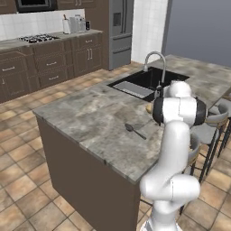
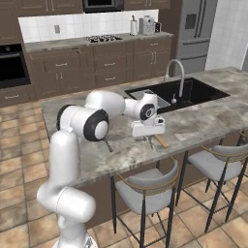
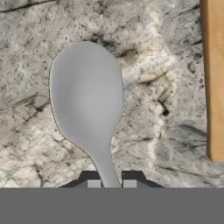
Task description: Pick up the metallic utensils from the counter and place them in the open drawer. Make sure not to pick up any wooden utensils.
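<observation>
Grey-beige stone counter (image 3: 170,57) lies right under the hand, close up and full of marbled marks.

At 6 o'clock in the hand view, the gripper (image 3: 112,183) has its two dark tips one on each side of a thin handle. The tips sit very near the handle. I cannot tell if they squeeze it yet or just stand beside it.

That handle belongs to the metal spoon (image 3: 87,96). It lies flat on the stone, and its smooth grey bowl spreads up toward 12 o'clock. I think this spoon is light, hard and a bit slippery, and it will not bend or break. The bowl is wide and curved, so fingers would slide off it. The thin neck just under the bowl looks like the best place to hold, and that is where the tips are now. Because it lies so flat, the tips must go right down to the stone to catch it.

At 3 o'clock in the hand view is a tan strip, which I take to be the handle of the wooden spoon (image 3: 215,87). It is near the metal spoon but not touching. It must stay where it is.

Farther out, in the left base view, a slim dark utensil (image 1: 135,131), likely a spoon, lies on the counter at 9 o'clock from the arm. The black sink (image 1: 144,83) is at 12 o'clock.
</observation>
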You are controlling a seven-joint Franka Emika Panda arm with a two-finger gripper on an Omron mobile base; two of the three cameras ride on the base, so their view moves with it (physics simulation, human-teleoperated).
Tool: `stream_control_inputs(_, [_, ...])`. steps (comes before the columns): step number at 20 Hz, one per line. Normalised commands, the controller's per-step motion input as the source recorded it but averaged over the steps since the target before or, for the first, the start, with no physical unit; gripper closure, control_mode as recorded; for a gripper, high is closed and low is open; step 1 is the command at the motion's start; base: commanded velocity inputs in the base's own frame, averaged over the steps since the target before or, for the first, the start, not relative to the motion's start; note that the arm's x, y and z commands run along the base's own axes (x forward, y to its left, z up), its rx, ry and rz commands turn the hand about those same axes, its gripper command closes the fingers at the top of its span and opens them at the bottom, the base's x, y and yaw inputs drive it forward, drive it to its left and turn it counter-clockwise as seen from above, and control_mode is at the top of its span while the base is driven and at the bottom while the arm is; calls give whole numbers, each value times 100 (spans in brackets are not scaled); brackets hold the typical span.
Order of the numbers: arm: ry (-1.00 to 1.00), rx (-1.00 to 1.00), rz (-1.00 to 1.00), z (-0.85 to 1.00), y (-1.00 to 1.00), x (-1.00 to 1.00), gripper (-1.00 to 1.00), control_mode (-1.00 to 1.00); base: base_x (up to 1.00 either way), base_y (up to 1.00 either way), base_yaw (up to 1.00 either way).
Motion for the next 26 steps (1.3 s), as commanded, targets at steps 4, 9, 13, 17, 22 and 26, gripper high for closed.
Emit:
stream_control_inputs(4, [-18,4,0,100,44,-71,100,-100,0,0,0])
stream_control_inputs(9, [-24,5,6,82,66,-99,100,-100,0,0,0])
stream_control_inputs(13, [-22,10,12,19,95,-100,100,-100,0,0,0])
stream_control_inputs(17, [-11,9,13,0,100,-100,100,-100,0,0,0])
stream_control_inputs(22, [0,0,0,0,0,0,100,100,-100,100,11])
stream_control_inputs(26, [0,0,0,0,0,0,100,100,-90,100,7])
